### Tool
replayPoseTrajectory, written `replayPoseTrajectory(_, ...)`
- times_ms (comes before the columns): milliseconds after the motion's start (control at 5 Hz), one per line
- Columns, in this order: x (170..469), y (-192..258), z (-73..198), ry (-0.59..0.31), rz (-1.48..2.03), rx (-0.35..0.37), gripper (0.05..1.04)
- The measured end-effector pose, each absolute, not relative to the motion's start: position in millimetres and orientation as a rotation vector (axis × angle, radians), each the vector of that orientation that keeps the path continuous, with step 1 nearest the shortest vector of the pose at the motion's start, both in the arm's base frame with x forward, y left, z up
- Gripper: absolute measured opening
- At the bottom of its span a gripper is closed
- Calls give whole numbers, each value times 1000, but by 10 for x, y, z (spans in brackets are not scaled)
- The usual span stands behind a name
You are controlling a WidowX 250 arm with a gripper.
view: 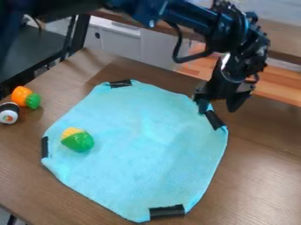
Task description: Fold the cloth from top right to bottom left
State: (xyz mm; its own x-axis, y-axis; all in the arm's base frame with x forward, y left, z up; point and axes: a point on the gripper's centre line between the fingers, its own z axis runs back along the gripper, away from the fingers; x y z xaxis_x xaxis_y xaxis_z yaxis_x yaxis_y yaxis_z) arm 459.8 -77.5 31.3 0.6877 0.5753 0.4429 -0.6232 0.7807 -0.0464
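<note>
camera view: the cloth [138, 136] has its upper right edge beneath the wide-spread, empty gripper [220, 105].

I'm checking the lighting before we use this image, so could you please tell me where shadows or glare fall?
All in the camera view: pale sheen on the table at lower right; a darker patch on it beyond the top of the cloth; faint shading beside the green-and-yellow toy.
</note>
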Motion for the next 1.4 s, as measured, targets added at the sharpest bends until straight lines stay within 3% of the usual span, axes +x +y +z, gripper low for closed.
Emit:
replayPoseTrajectory(600, 4633, -759, 102, -490, 690, 140, 958)
replayPoseTrajectory(1000, 4574, -737, -5, -516, 764, 133, 344)
replayPoseTrajectory(1200, 4546, -729, -27, -514, 775, 127, 162)
replayPoseTrajectory(1400, 4481, -661, 4, -501, 795, 97, 72)
